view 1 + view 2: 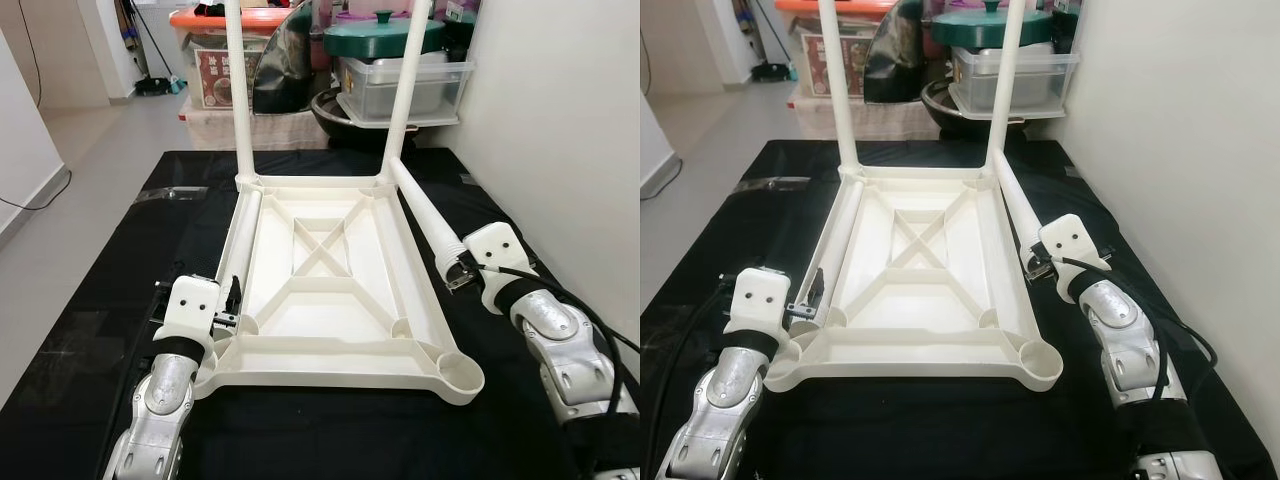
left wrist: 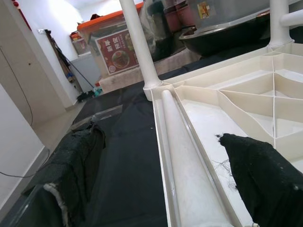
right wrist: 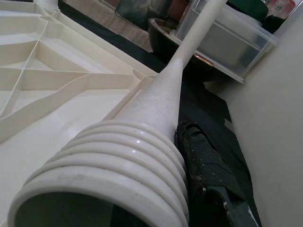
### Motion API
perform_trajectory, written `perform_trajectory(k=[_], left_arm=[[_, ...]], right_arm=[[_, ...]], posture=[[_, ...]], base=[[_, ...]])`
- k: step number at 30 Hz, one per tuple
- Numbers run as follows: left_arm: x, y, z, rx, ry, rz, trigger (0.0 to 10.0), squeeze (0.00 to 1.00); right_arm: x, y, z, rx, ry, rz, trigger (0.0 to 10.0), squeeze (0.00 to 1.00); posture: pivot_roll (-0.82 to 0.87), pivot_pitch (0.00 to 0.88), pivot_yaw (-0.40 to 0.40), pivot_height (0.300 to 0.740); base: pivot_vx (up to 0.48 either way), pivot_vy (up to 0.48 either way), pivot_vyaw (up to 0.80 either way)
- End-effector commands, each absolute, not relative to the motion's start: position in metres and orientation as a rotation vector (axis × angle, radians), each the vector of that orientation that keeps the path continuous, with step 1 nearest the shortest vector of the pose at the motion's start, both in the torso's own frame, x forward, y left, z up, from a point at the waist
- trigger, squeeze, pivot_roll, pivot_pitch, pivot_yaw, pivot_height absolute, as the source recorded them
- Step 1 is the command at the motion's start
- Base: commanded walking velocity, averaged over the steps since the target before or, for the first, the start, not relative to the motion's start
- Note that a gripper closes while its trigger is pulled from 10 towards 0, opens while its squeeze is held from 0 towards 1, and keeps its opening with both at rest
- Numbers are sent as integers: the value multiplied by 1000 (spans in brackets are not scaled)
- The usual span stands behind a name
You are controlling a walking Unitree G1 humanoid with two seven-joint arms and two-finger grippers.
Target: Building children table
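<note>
The upturned white children's tabletop [image 1: 330,300] lies on a black-covered table between both claws. The left claw [image 1: 232,305] straddles a loose leg [image 1: 238,240], fingers spread. The right claw [image 1: 458,270] pinches another leg's [image 1: 425,215] ribbed end. Beyond stand storage bins [image 1: 400,85] holding pots.

- A black cloth [image 1: 90,330] covers the table.
- An orange-lidded storage bin [image 1: 208,55] stands behind it.
- A green pot [image 1: 382,35] tops a clear container [image 1: 400,88] beside a white wall [image 1: 560,120].
</note>
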State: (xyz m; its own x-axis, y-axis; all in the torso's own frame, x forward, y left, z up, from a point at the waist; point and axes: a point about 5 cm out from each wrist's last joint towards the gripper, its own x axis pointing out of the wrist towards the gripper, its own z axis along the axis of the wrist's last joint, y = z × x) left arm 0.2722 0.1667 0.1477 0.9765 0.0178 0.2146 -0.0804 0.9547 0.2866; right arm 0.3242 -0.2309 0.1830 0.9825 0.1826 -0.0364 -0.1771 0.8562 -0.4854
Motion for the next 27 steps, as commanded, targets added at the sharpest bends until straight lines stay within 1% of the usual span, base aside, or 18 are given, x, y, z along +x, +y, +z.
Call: perform_trajectory(k=[1,2,3,4,5,6,7,8,10,11,13,15,16,17,18,20,22,27], left_arm=[[273,168,146,325,-208,51,10000,0],[274,168,145,325,-210,49,10000,0],[274,168,145,325,-210,49,10000,0],[274,168,146,323,-212,47,10000,0],[274,168,146,323,-212,47,10000,0],[275,168,146,311,-212,49,10000,0],[275,168,146,311,-212,49,10000,0],[277,172,149,211,-200,68,10000,0],[277,172,149,211,-200,68,10000,0],[279,175,153,69,-184,71,10000,0],[279,175,153,69,-184,71,10000,0],[281,177,162,-220,-172,33,10000,0],[281,177,162,-220,-172,33,10000,0],[280,173,169,-386,-185,-46,10000,0],[276,168,177,-511,-210,-137,10000,0],[276,168,177,-511,-210,-137,10000,0],[268,157,192,-709,-271,-305,10000,0],[263,153,199,-828,-296,-405,10000,0]], right_arm=[[325,-232,191,-490,-50,170,0,0],[325,-228,203,-374,-129,186,0,0],[325,-228,203,-374,-129,186,0,0],[323,-219,215,-275,-215,239,0,0],[323,-219,215,-275,-215,239,0,0],[321,-212,225,-184,-281,297,0,0],[321,-212,225,-184,-281,297,0,0],[316,-198,232,-69,-332,409,0,0],[316,-198,232,-69,-332,409,0,0],[310,-181,231,64,-337,552,0,0],[310,-181,231,64,-337,552,0,0],[296,-149,225,258,-286,814,0,0],[296,-149,225,258,-286,814,0,0],[291,-137,214,275,-235,903,0,0],[290,-129,204,243,-201,938,0,0],[290,-129,204,243,-201,938,0,0],[293,-121,189,234,-152,960,0,0],[291,-115,188,322,-138,1013,0,0]], posture=[[5,0,-16,740],[5,0,-11,740],[5,0,-11,740],[7,0,-10,740],[7,0,-10,740],[8,0,-10,740],[8,0,-10,740],[11,0,-11,740],[11,0,-11,740],[16,0,-12,740],[16,0,-12,740],[42,0,-31,740],[42,0,-31,740],[44,0,-33,740],[50,0,-34,740],[50,0,-34,740],[59,0,-35,740],[56,0,-27,740]], base=[[0,0,0],[0,0,0],[0,0,0],[0,0,0],[0,0,0],[0,0,0],[0,0,0],[0,0,0],[0,0,0],[0,0,0],[0,0,0],[0,0,0],[0,0,0],[0,0,0],[0,0,0],[0,0,0],[0,0,0],[0,0,0]])
